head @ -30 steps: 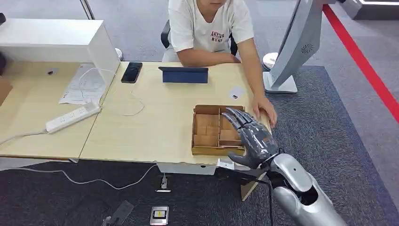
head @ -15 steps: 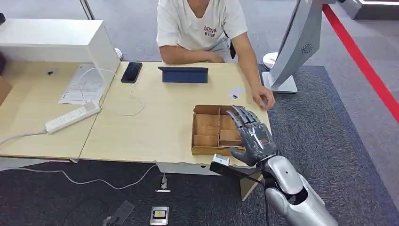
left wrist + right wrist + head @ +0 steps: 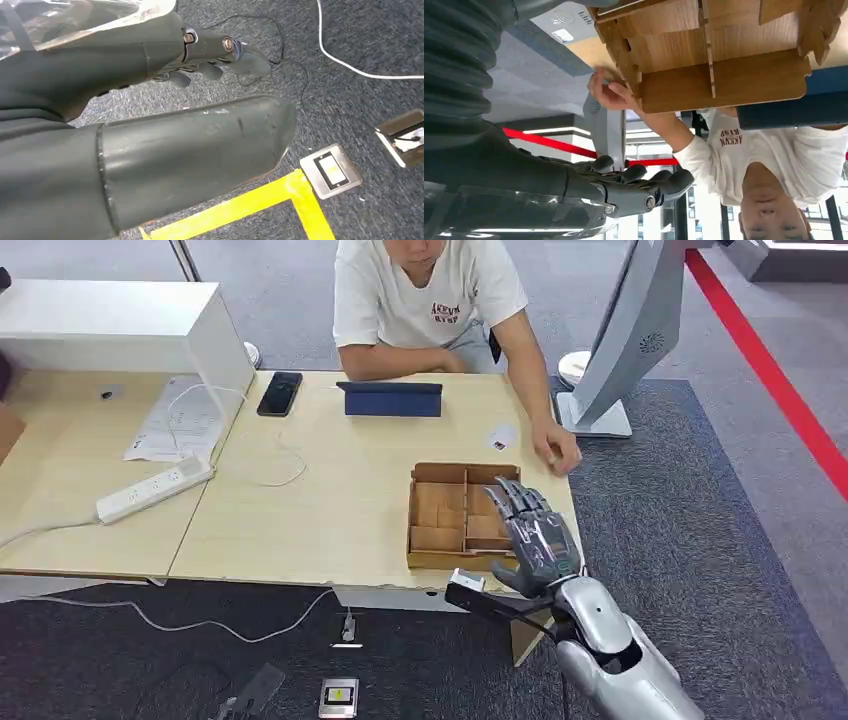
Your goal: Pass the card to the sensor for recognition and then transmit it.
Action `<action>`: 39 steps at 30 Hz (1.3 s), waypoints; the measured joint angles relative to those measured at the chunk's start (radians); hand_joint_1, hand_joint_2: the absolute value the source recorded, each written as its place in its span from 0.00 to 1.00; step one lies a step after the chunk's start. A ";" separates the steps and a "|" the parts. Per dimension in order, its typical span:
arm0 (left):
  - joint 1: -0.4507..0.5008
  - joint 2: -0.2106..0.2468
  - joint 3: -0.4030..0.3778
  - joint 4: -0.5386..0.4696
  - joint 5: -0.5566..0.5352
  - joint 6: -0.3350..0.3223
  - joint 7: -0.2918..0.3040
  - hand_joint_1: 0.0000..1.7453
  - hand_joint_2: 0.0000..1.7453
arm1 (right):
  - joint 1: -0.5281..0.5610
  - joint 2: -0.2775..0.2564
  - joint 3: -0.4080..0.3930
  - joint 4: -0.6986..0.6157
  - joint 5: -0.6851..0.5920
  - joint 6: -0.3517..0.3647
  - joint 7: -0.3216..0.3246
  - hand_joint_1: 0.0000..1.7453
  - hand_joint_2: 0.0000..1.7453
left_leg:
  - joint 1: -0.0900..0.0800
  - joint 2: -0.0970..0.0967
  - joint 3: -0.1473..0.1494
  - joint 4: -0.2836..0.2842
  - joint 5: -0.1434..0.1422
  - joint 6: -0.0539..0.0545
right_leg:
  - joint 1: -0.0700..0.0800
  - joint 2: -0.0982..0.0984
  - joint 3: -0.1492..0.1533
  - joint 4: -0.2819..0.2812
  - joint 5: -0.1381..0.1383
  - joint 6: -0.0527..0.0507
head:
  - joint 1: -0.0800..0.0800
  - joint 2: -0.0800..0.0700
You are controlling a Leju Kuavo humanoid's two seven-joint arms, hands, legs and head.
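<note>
Right hand [image 3: 538,538] sits lower right of centre in the head view, over the right edge of the wooden divided tray [image 3: 440,515], fingers [image 3: 515,496] spread apart and extended, holding nothing. Tray rests at the near right corner of the table [image 3: 330,500]. Card [image 3: 501,437], small and white, lies flat on the table beyond the tray, toward the upper right of the tabletop. Person's hand [image 3: 556,451] rests on the table edge just right of the card; whether it touches the card I cannot tell. Left hand [image 3: 150,150] hangs above grey carpet [image 3: 360,45] in the left wrist view, fingers [image 3: 215,70] partly curled, nothing in them; how far they are closed I cannot tell. Dark tablet [image 3: 391,398] stands at the far table edge before the person.
</note>
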 joint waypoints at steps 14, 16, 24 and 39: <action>0.000 0.003 0.000 0.000 0.001 -0.007 0.000 0.00 0.00 | -0.008 0.035 -0.005 0.107 -0.019 -0.045 -0.034 0.00 1.00 | 0.000 0.000 0.000 0.000 0.000 0.000 | 0.000 0.000 0.000 0.000 0.000 0.000 | 0.000 0.000; 0.000 0.003 0.000 0.000 0.000 -0.008 0.000 0.00 0.00 | -0.010 0.038 -0.005 0.117 -0.018 -0.055 -0.039 0.00 1.00 | 0.000 0.000 0.000 0.000 0.000 0.000 | 0.000 0.000 0.000 0.000 0.000 0.000 | 0.000 0.000; -0.001 0.003 0.000 0.000 -0.002 -0.010 0.004 0.00 0.00 | -0.030 0.058 -0.006 0.199 -0.017 -0.116 -0.062 0.00 1.00 | 0.000 0.000 0.000 0.000 0.000 0.000 | 0.000 0.000 0.000 0.000 0.000 0.000 | 0.000 0.000; -0.004 0.003 0.000 0.000 -0.003 -0.013 0.007 0.00 0.00 | -0.077 0.089 -0.008 0.340 -0.048 -0.161 -0.092 0.00 1.00 | 0.000 0.000 0.000 0.000 0.000 0.000 | 0.000 0.000 0.000 0.000 0.000 0.000 | 0.000 0.000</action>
